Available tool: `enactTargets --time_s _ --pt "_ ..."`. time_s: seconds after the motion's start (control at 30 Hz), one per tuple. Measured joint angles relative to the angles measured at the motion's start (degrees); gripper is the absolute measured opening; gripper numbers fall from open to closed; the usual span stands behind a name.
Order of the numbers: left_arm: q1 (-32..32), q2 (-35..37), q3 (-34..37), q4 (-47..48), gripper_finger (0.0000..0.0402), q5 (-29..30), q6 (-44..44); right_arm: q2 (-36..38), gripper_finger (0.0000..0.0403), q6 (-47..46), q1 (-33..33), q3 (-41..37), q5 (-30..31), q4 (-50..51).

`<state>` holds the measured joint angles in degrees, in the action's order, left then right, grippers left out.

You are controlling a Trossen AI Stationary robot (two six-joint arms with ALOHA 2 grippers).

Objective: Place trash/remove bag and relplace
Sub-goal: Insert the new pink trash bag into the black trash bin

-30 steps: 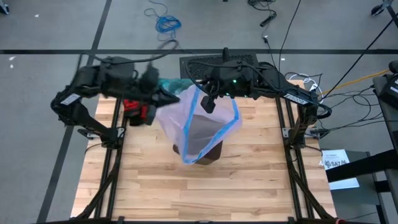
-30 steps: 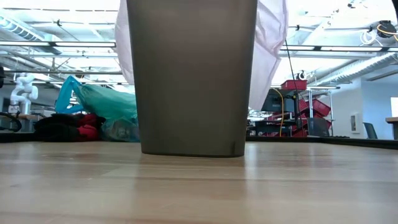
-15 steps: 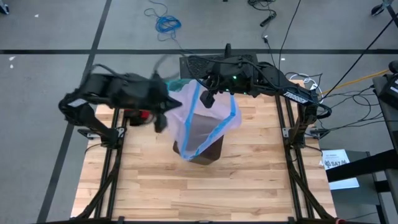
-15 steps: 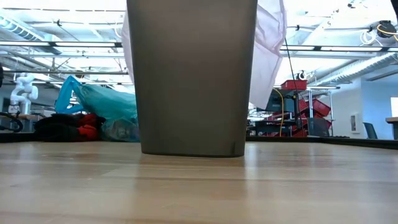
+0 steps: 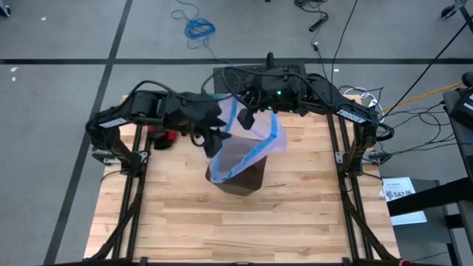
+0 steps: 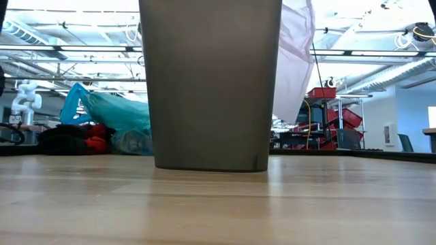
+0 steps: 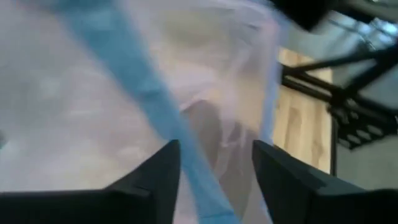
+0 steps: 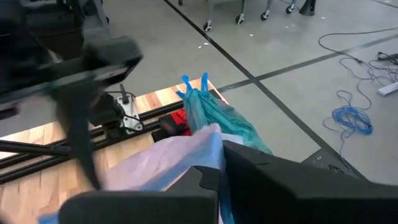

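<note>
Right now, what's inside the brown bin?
The pink bag hangs into the brown bin, its rim held up by the right gripper. The bin's bottom is covered.

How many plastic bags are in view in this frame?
2. The pale pink bag with the blue edge is draped over the bin at mid-table; the tied teal-green bag lies at the table's far edge beside something red. Others may be hidden.

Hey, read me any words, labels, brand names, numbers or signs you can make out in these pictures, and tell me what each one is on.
White paper sheet on the floor beside the wooden table: dark print, too small to read.
Nothing legible on the grey plastic bin, pale pink bag or teal-green bag.
</note>
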<state>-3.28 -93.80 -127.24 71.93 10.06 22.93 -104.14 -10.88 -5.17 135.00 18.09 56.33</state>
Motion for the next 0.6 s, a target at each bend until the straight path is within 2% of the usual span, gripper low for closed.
enactTargets --time_s 0.13,0.27,0.43,0.6 --pt "0.78 0.17 0.0 4.02 0.0234 3.42 5.36 0.0 0.0 0.01 0.04 0.0 -0.22 0.03" --pt "0.68 0.12 0.0 6.51 0.0249 4.19 7.56 0.0 0.0 0.35 0.04 0.0 -0.22 0.08" --pt "0.69 -0.38 0.0 4.25 0.0251 4.36 8.31 0.0 0.0 1.1 0.02 0.0 -0.24 0.1" --pt "0.65 -0.83 0.0 -1.96 0.0251 3.81 8.22 0.0 0.0 1.12 0.02 0.0 -0.24 0.06"
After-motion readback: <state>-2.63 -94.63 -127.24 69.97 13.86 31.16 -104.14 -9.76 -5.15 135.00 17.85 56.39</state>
